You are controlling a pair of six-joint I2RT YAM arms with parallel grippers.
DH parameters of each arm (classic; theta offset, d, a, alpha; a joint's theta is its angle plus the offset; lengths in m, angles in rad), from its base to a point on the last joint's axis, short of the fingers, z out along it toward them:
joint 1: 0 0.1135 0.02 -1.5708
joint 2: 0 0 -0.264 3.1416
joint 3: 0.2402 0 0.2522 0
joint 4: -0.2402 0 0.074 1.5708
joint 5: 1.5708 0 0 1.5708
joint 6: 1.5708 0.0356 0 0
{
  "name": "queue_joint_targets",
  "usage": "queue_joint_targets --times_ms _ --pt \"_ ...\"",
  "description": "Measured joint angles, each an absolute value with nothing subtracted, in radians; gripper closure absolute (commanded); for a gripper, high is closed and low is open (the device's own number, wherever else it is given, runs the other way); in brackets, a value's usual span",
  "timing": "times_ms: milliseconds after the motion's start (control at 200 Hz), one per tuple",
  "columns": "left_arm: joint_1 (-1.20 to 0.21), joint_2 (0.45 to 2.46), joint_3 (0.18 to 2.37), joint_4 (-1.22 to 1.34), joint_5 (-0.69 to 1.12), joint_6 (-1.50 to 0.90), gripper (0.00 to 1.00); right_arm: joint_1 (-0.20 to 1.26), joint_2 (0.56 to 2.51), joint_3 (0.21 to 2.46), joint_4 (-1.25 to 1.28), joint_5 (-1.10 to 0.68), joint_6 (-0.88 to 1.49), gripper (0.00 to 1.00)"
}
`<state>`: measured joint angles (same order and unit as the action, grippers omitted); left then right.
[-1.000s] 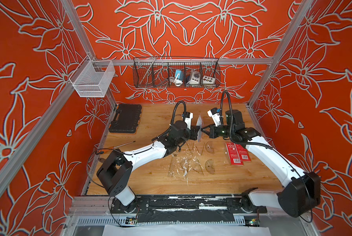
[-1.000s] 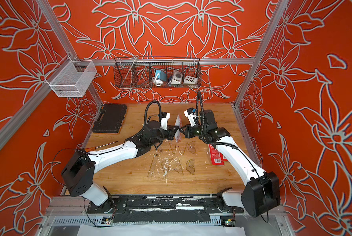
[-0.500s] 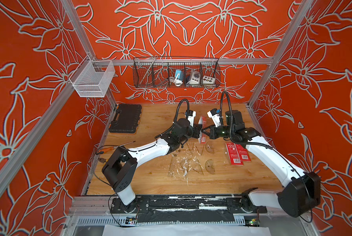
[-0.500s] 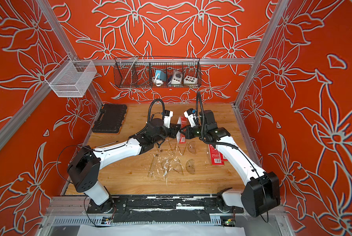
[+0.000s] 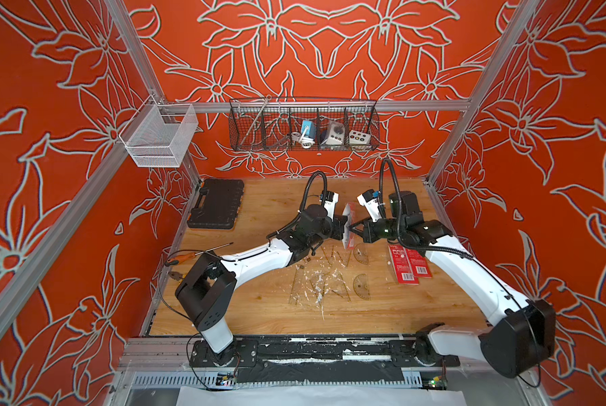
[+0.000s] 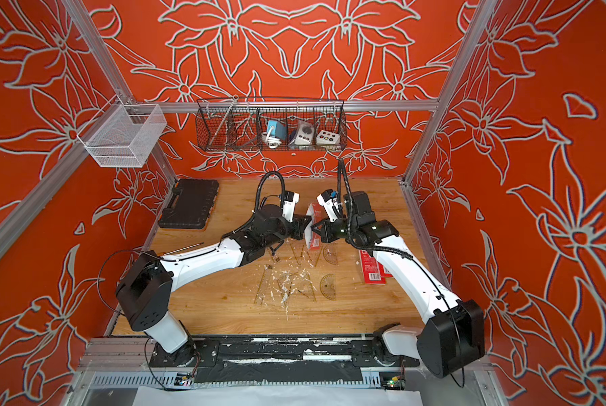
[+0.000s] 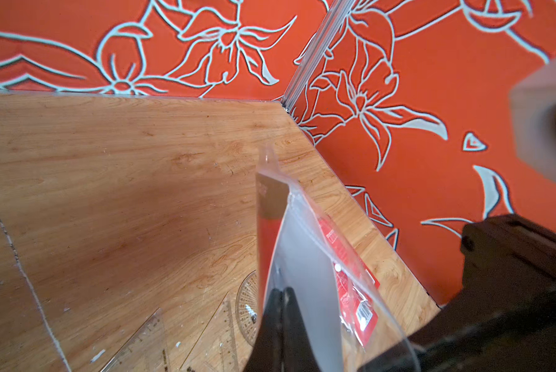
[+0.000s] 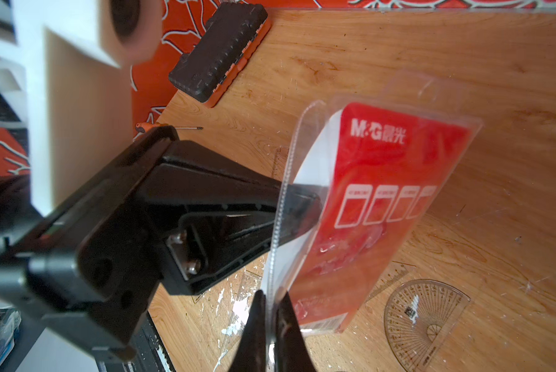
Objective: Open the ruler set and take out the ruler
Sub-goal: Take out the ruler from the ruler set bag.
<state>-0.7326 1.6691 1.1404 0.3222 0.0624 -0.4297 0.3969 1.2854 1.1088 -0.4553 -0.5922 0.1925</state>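
Left gripper (image 5: 343, 229) and right gripper (image 5: 355, 228) face each other above the middle of the table (image 5: 277, 197), tips almost meeting, and the ruler set (image 5: 348, 225) stands on edge between them, lifted clear of the wood. The left wrist view shows the left gripper's jaws pressed together on the pack's pale sheet. The right wrist view shows the right gripper's jaws pinching the pack's clear seamed edge, with the red printed card bowed away from it. Loose clear protractors (image 5: 362, 287) and set squares lie on the table just below. Two red cards (image 5: 409, 264) lie beside the right arm, and a black case (image 5: 217, 204) sits well apart at the far left corner.
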Motion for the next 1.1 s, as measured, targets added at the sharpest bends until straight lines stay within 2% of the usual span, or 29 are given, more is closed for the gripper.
queue_joint_targets --times_ms 420,726,1101 --pt "-0.733 1.663 1.133 0.306 0.080 -0.429 1.00 0.397 1.285 1.118 -0.492 -0.591 0.171 1.00" --pt "-0.733 1.665 1.142 0.292 0.118 -0.430 0.90 0.397 1.286 1.137 -0.532 -0.581 0.142 1.00" --pt "-0.733 1.677 1.167 0.278 0.175 -0.434 0.83 0.397 1.299 1.151 -0.556 -0.559 0.118 1.00"
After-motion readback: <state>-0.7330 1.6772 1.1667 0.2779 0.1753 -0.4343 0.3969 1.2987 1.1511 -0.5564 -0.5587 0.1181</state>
